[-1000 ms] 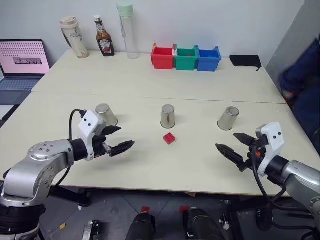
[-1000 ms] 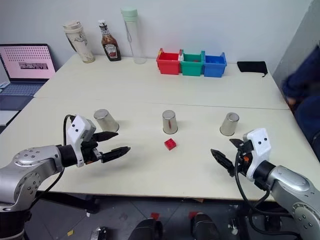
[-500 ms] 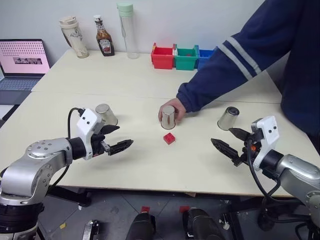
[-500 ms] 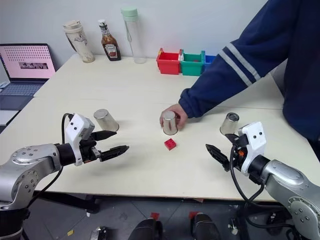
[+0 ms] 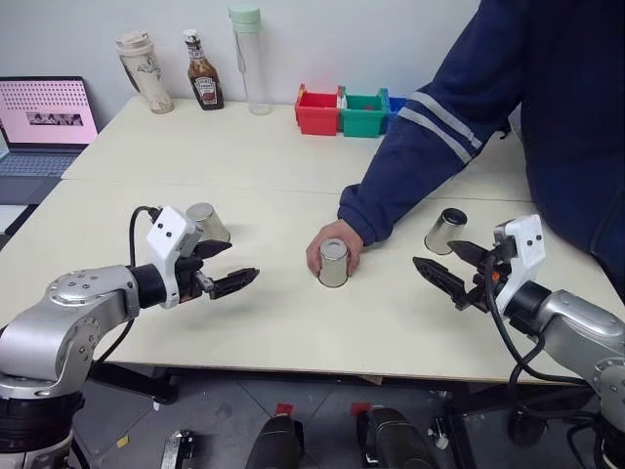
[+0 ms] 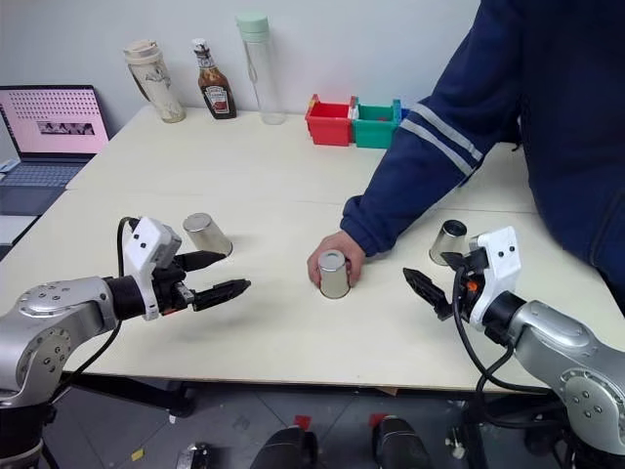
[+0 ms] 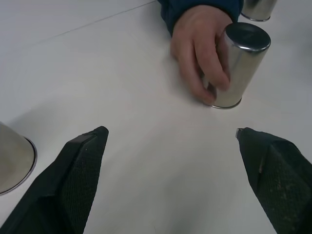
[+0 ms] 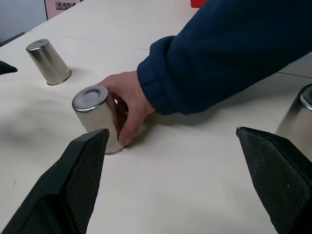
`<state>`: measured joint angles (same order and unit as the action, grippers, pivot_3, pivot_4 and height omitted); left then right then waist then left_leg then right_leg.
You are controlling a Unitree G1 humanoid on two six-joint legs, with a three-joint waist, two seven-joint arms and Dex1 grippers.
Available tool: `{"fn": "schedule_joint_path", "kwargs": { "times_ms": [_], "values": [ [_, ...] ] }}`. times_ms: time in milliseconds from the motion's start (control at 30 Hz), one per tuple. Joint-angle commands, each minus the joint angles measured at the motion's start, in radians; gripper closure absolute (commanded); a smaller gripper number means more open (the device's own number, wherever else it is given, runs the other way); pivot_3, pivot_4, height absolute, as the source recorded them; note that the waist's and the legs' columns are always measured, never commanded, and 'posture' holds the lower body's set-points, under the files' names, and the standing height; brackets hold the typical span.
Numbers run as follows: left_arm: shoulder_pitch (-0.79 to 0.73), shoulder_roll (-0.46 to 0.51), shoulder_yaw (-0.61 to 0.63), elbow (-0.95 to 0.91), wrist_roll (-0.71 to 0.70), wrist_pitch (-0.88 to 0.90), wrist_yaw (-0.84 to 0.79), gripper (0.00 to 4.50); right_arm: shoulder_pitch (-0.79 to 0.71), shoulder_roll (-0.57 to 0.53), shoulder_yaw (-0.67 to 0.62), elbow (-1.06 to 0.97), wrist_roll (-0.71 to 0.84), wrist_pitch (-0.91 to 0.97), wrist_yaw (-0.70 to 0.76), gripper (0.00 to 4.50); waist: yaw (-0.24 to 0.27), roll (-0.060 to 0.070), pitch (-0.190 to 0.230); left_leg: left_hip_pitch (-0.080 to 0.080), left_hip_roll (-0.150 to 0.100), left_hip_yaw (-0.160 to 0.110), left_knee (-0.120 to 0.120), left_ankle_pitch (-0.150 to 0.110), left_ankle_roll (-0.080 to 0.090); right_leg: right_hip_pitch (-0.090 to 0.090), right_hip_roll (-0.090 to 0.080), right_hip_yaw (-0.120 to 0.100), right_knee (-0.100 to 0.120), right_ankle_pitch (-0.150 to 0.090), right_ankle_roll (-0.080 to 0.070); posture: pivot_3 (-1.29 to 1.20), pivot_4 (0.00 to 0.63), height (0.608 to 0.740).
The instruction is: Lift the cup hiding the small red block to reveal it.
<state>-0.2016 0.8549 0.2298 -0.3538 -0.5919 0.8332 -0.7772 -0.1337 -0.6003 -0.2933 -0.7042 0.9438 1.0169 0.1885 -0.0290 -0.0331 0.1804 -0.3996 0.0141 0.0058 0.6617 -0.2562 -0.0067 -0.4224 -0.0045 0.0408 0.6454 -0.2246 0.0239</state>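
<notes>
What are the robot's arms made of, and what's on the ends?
Rounded silver-grey metal arms, dark at the wrist joints, with looping black cables. Each ends in a white boxy block bearing small dark dots, then a tool: left tool, right tool, each with two pointed black fingers, textured inside.

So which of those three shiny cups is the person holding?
The middle cup. A person's hand in a dark blue sleeve wraps around it, while the cup near the left gripper and the cup near the right gripper stand untouched.
</notes>
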Motion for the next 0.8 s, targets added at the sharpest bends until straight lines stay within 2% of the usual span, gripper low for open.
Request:
{"fn": "schedule_joint_path", "kwargs": {
  "times_ms": [33, 300, 800],
  "values": [
    [0.0, 0.012, 0.002, -0.025, 0.004, -0.02, -0.009, 0.0, 0.022, -0.014, -0.032, -0.025, 0.011, -0.017, 0.001, 0.07, 0.0, 0.0, 0.0, 0.0, 0.0, 0.0, 0.0, 0.0, 0.0, 0.0, 0.0, 0.0, 0.0, 0.0, 0.0, 0.0, 0.15, 0.74],
    [-0.078, 0.008, -0.034, 0.021, 0.017, -0.034, -0.026, 0.0, -0.008, -0.007, -0.032, 0.007, 0.036, -0.02, -0.005, 0.07, 0.0, 0.0, 0.0, 0.0, 0.0, 0.0, 0.001, 0.0, 0.0, 0.0, 0.0, 0.0, 0.001, 0.0, 0.0, 0.0, 0.15, 0.74],
    [-0.064, 0.024, -0.035, 0.019, 0.029, -0.053, -0.055, 0.0, 0.004, -0.003, -0.01, -0.009, 0.022, -0.045, -0.003, 0.07, 0.0, 0.0, 0.0, 0.0, 0.0, 0.0, 0.0, 0.0, 0.0, 0.0, 0.001, 0.0, 0.0, 0.0, 0.0, 0.0, 0.15, 0.74]
  ]
}}
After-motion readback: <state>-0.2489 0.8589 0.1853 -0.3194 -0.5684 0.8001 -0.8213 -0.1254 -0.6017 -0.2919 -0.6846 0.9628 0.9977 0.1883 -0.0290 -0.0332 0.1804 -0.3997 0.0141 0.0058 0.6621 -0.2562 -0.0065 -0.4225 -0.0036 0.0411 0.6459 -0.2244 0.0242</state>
